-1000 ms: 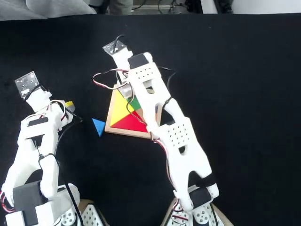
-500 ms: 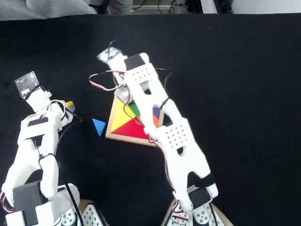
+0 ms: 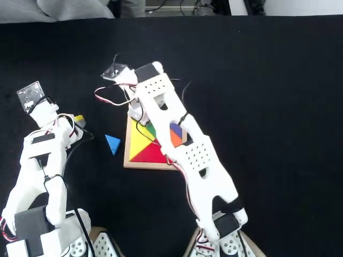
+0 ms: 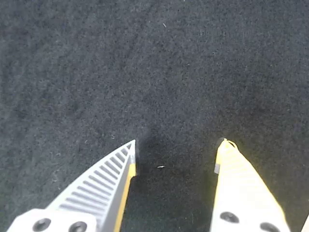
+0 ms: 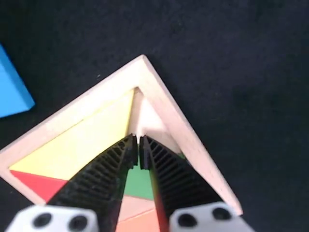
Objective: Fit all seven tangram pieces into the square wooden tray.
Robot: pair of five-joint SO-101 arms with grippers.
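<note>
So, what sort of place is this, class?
Probably a robotics lab bench: two white robot arms side by side at a black cloth-covered table, with a square wooden tray of coloured tangram pieces.

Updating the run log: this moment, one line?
right pincer: shut, at square wooden tray corner; left pincer: open, empty; blue triangular piece: outside tray

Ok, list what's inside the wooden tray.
In the tray: yellow triangle, red triangle, green piece, orange piece, blue piece, plus a bare gap at one corner by the shut right gripper. The right arm covers the rest.
</note>
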